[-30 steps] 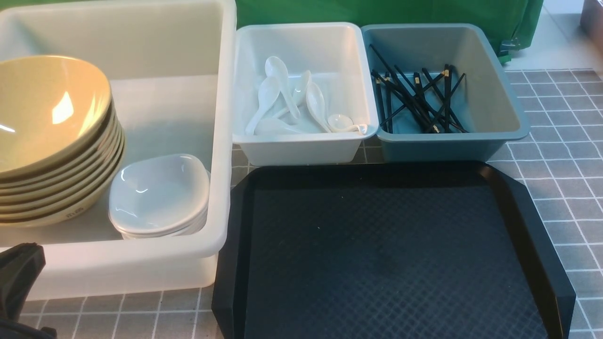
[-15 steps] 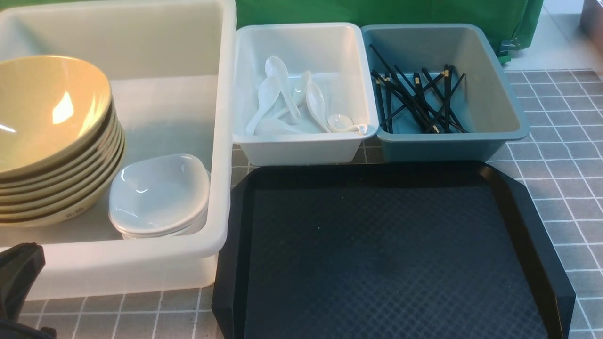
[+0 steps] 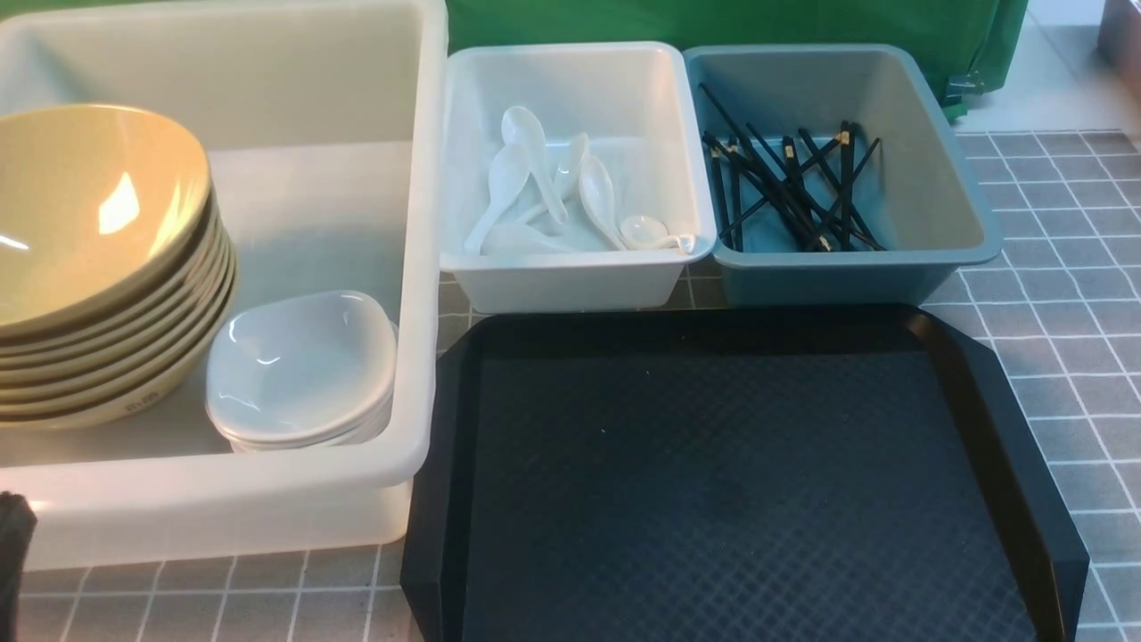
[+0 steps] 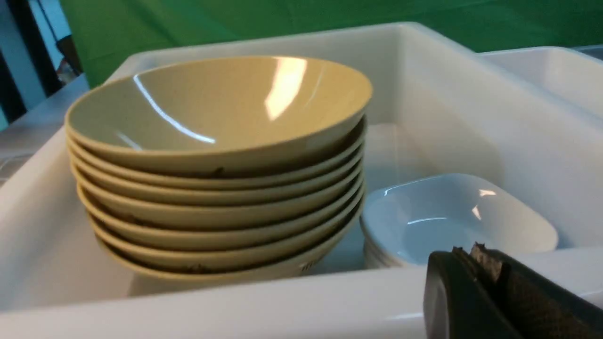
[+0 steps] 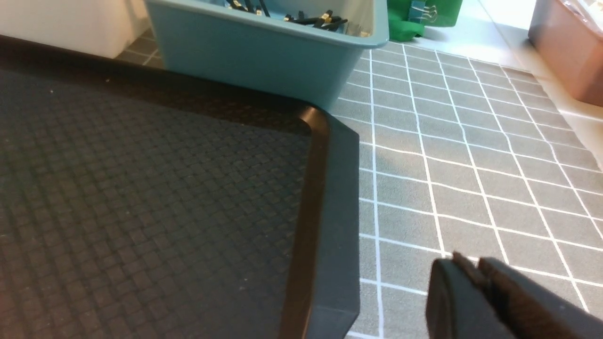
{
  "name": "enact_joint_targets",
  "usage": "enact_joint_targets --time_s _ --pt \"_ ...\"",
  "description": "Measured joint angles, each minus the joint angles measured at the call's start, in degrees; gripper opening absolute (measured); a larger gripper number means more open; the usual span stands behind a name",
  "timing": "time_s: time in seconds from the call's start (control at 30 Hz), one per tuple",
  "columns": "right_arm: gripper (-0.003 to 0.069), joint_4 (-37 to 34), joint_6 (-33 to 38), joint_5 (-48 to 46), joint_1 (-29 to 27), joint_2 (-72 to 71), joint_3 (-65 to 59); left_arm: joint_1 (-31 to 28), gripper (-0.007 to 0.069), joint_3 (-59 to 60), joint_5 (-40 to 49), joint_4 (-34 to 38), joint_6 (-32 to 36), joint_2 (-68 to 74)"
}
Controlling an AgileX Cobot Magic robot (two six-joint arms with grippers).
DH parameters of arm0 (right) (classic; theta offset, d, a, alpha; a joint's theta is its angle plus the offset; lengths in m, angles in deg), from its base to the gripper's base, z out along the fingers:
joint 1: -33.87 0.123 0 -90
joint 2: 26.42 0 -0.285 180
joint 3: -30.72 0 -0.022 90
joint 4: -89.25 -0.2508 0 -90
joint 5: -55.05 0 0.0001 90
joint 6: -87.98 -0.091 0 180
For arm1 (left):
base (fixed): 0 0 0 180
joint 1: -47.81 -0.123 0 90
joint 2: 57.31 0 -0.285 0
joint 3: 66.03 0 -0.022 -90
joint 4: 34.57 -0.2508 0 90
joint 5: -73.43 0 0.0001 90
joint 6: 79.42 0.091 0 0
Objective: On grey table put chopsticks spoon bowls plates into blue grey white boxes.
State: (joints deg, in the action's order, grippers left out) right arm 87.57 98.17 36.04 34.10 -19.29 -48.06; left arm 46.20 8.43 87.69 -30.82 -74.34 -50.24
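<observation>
A stack of olive-tan bowls (image 3: pixel 89 223) (image 4: pixel 216 117) and a small pile of white plates (image 3: pixel 303 366) (image 4: pixel 452 221) sit inside the large white tub (image 3: pixel 428 267). Several white spoons (image 3: pixel 535 160) lie in the smaller white bin (image 3: pixel 579 281). Black chopsticks (image 3: pixel 784 187) (image 5: pixel 311 20) lie crossed in the blue-grey bin (image 3: pixel 820 276) (image 5: pixel 264 56). My left gripper (image 4: pixel 466 252) is shut and empty just outside the tub's near rim (image 4: pixel 235 306), in front of the plates. My right gripper (image 5: pixel 466 261) hovers low over the grey table (image 5: pixel 471 165), jaws together, holding nothing.
A black textured tray (image 3: pixel 713 481) (image 5: pixel 141 188) with cut corners lies in front of the two small bins; its right rim is beside my right gripper. A green cloth (image 3: pixel 713 22) hangs behind the bins. A brownish box (image 5: pixel 570 47) stands at the far right.
The dark left arm at the front view's lower left corner has pulled back, leaving only a sliver at the edge. The objects in the bins have not moved.
</observation>
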Motion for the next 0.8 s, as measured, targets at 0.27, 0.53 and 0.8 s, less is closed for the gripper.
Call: enact_joint_targets --time_s 0.27,0.53,0.8 --pt "0.0099 0.0 0.0 0.0 0.0 0.0 0.0 0.8 -0.0011 4.2 4.3 0.6 -2.1 -0.1" --pt "0.0111 0.0 0.0 0.0 0.0 0.0 0.0 1.1 -0.0011 4.1 4.8 1.6 0.2 -0.1" --pt "0.0116 0.0 0.0 0.0 0.0 0.0 0.0 1.1 -0.0011 4.1 4.8 1.7 0.2 -0.1"
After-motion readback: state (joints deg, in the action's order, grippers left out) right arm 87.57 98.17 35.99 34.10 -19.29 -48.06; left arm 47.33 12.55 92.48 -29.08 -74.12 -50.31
